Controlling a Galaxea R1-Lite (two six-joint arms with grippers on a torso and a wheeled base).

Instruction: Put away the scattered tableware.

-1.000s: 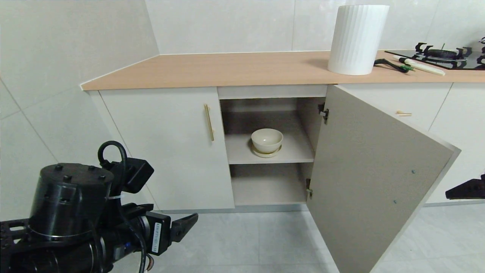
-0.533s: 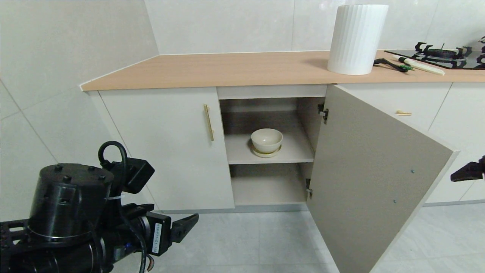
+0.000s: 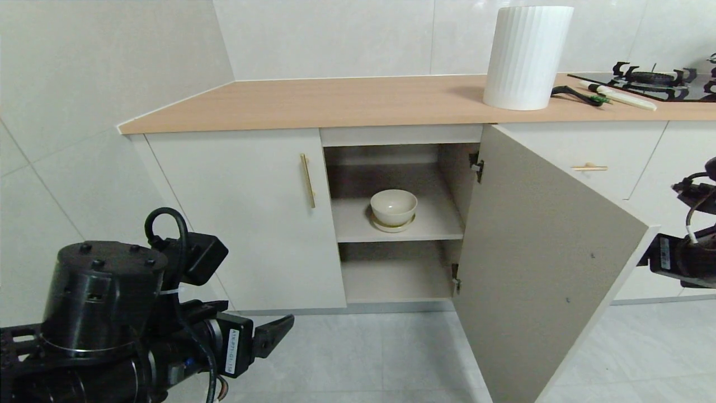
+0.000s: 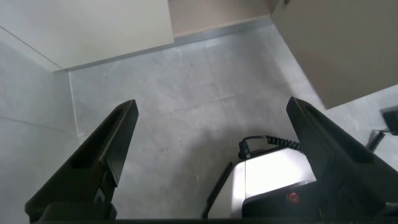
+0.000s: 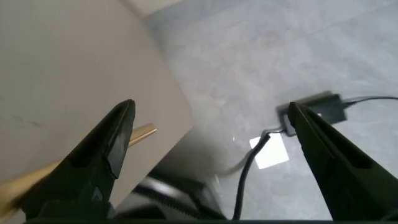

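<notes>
The left gripper [image 4: 211, 109] hangs wide open and empty above the floor tiles. The right gripper [image 5: 211, 107], likewise spread and empty, sits by the open cabinet door's [image 3: 537, 252] brass handle [image 5: 144, 132]. Farther in, a cream bowl [image 3: 394, 206] rests on a small plate [image 3: 393, 227] on the cabinet's upper shelf [image 3: 433, 224]

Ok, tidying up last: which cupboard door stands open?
The right door, swung out and baring the bowl on its shelf. The left door, with the upright gold handle, is shut.

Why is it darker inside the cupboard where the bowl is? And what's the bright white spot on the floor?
Head view: the countertop shades the open cupboard, so the bowl sits in dimmer light. Right wrist view: the spot looks like a square of paper or a label on the floor tile.
</notes>
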